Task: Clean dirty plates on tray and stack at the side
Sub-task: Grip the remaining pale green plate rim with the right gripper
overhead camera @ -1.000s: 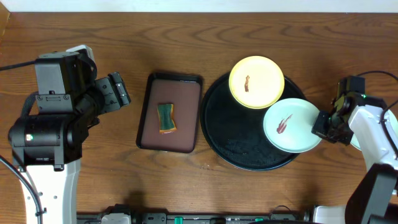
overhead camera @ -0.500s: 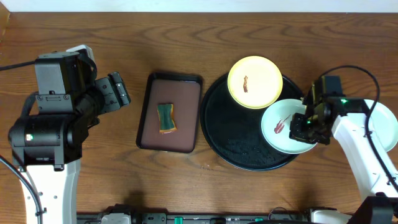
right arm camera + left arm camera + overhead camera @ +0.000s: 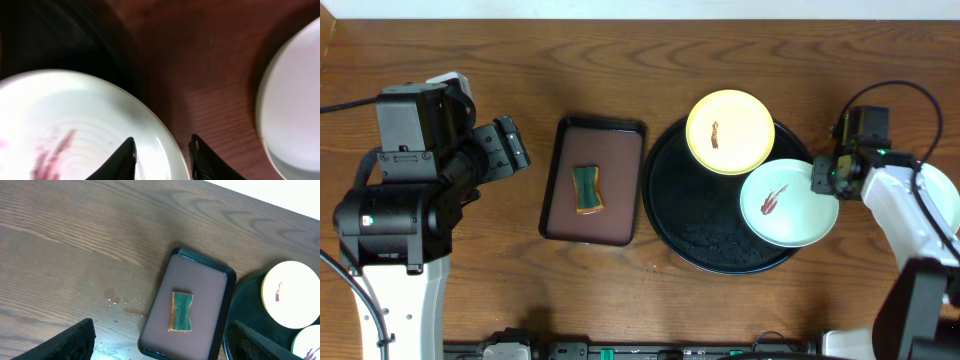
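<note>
Right gripper [image 3: 162, 150] is sitting at the mint plate [image 3: 788, 203]'s right rim, jaws parted astride it. The plate is lying leftward of them, on the black tray [image 3: 705, 245]'s near-right side. Left gripper [image 3: 512, 145] is hanging wide open, well apart.

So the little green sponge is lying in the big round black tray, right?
Not quite. The green sponge is lying in the rectangular brown tray, which sits beside the round black tray. The overhead view shows it clearly.
</note>
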Controlling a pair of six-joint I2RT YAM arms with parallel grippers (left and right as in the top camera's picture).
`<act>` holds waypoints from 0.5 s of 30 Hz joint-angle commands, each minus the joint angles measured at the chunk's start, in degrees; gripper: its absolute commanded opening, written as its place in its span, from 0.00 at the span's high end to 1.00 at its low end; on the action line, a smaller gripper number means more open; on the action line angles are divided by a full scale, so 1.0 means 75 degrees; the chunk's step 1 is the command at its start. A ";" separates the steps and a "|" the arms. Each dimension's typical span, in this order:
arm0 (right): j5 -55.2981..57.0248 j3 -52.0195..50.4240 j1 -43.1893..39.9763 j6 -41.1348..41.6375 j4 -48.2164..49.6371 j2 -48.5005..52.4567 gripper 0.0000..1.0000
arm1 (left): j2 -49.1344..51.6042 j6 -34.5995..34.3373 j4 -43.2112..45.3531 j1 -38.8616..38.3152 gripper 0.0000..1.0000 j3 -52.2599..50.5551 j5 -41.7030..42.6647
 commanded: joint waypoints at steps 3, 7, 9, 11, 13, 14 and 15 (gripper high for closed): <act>0.0096 0.0012 -0.0425 0.0283 -0.0087 0.0306 0.77 | 0.0015 0.0015 0.0006 0.0032 0.15 0.0017 -0.0041; -0.0871 -0.0052 -0.0475 0.0370 -0.0329 0.0306 0.88 | 0.0015 0.0015 0.0006 0.0032 0.15 0.0017 -0.0038; -0.0868 -0.0189 -0.0417 0.0522 -0.0425 0.0306 0.99 | 0.0015 0.0015 0.0006 0.0032 0.15 0.0017 -0.0038; -0.0874 -0.0286 -0.0402 0.0685 -0.0586 0.0306 0.99 | 0.0015 0.0015 0.0006 0.0032 0.15 0.0017 -0.0038; -0.0874 -0.0286 -0.0370 0.0702 -0.0758 0.0283 0.99 | 0.0015 0.0015 0.0006 0.0032 0.15 0.0017 -0.0038; -0.0874 -0.0286 -0.0332 0.0697 -0.0831 0.0245 0.99 | 0.0015 0.0015 0.0006 0.0032 0.15 0.0017 -0.0038; -0.0874 -0.0286 -0.0300 0.0694 -0.0892 0.0210 0.99 | 0.0015 0.0015 0.0006 0.0032 0.15 0.0017 -0.0038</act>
